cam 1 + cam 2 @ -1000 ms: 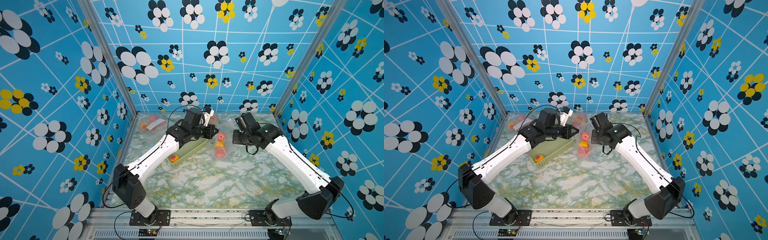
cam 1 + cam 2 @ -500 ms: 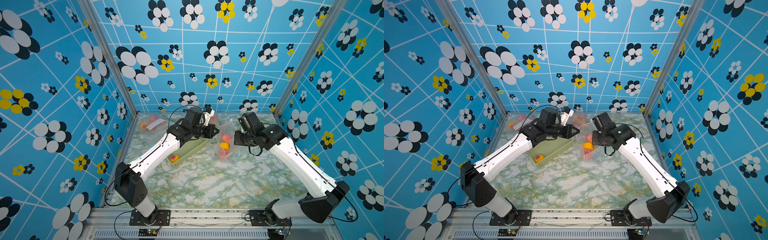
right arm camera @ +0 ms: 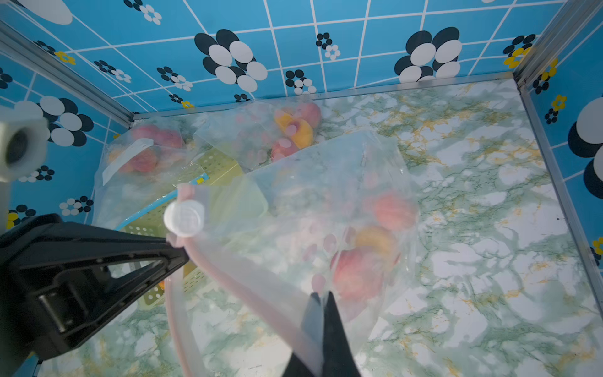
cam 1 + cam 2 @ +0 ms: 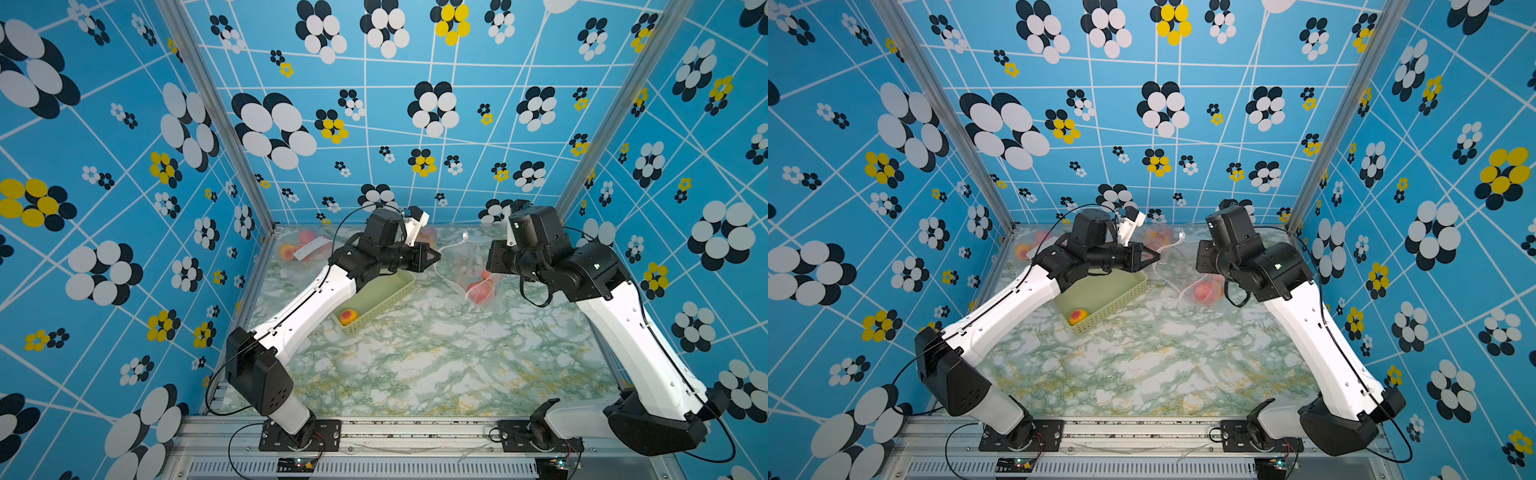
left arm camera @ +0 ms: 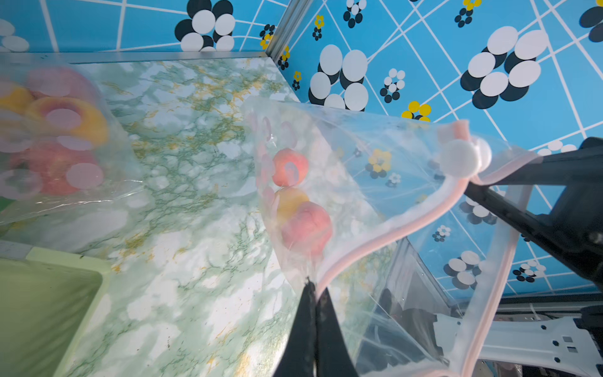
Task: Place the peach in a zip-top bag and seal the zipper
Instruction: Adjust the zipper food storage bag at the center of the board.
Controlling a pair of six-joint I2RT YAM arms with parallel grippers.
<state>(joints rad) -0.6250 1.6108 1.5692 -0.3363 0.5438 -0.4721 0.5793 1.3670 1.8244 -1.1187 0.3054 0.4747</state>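
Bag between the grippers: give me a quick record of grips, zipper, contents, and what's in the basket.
left gripper: shut on bag rim
right gripper: shut on bag rim
zipper: open, slider at one end
in bag: peaches, count unclear
basket: holds one peach

We count three zip-top bags: the middle bag (image 5: pixel 359 147), the labelled bag (image 4: pixel 307 249) and the far bag (image 3: pixel 235 130). In the middle bag we make out what look like three peaches (image 5: pixel 288 166) (image 5: pixel 291 200) (image 5: pixel 306 228); one more peach (image 4: pixel 348 316) lies in the single green basket (image 4: pixel 376 307). The fruit in the other two bags is too blurred for us to count. We see one white slider (image 5: pixel 460 158) on the middle bag's zipper.
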